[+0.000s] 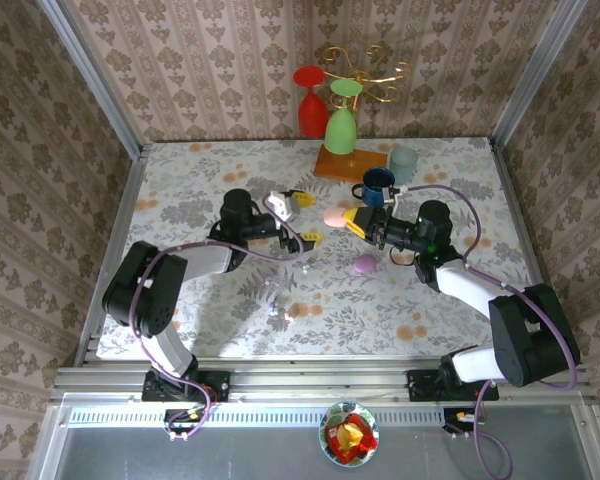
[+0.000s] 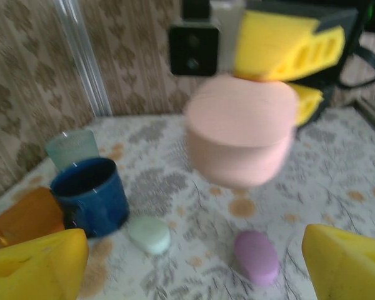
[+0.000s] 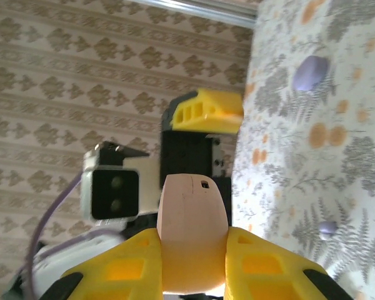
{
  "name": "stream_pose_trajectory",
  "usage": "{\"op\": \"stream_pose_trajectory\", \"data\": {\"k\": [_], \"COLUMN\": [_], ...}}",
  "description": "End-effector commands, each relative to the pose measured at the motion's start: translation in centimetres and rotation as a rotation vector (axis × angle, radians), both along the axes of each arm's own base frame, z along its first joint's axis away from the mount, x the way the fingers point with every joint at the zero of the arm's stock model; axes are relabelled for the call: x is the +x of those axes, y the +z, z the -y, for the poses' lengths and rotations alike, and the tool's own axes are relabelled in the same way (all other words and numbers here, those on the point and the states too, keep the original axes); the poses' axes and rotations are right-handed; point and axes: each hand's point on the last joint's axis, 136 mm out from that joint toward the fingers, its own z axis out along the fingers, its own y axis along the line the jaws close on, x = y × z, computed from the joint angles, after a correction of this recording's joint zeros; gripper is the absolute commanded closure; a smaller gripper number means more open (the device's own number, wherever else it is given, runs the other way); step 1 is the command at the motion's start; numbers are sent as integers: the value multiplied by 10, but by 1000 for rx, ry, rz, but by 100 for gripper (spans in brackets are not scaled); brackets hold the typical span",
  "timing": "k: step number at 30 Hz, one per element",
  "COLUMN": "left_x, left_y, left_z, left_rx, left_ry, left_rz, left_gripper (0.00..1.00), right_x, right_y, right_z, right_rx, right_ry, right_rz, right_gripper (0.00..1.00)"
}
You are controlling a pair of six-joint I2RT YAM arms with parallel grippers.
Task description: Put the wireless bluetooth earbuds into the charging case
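- A tiny purple earbud (image 3: 327, 229) lies on the flowered table (image 3: 337, 156), at the lower right of the right wrist view. It is apart from both claws and not in any case.
- The pink case (image 3: 192, 231) is held off the table, at the bottom centre of that view.
- The right gripper (image 3: 194, 250) pinches the pink case, with one yellow finger pressed to each side.
- The left gripper (image 2: 194, 247) faces it with its jaws wide. Its yellow fingers (image 2: 34, 262) sit in the bottom corners of the left wrist view with nothing between them. The pink case hangs just ahead, at upper centre.
- A purple case (image 2: 256, 256) rests on the table at lower centre of the left wrist view. A mint case (image 2: 149, 234) lies to its left, just beside a blue mug (image 2: 90, 197).
- A teal cup (image 2: 72, 149) stands behind the mug, and an orange base (image 2: 22, 219) sits at the left edge.
- In the top view, a green goblet (image 1: 341, 125) and a red goblet (image 1: 311, 100) stand at upper centre.
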Motion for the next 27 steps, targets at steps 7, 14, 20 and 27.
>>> {"op": "stream_pose_trajectory", "data": {"k": [7,14,20,27], "left_x": [-34,-44,-49,-53], "left_y": [52,52,55,54], "left_z": [5,14,21,21], "left_rx": [-162,-156,-159,-152], "left_ry": [-189,-259,-287,-311], "left_rz": [104,68,51,33], "left_gripper": [7,16,35,47], "right_x": [-18,-27,-27,-24], "right_y": [39,55,52,47], "right_z": [-12,-21,-24,-25], "right_rx": [224,230,224,210], "right_ry": [90,129,143,136], "right_rz": [24,71,59,48], "right_gripper": [91,90,90,90]}}
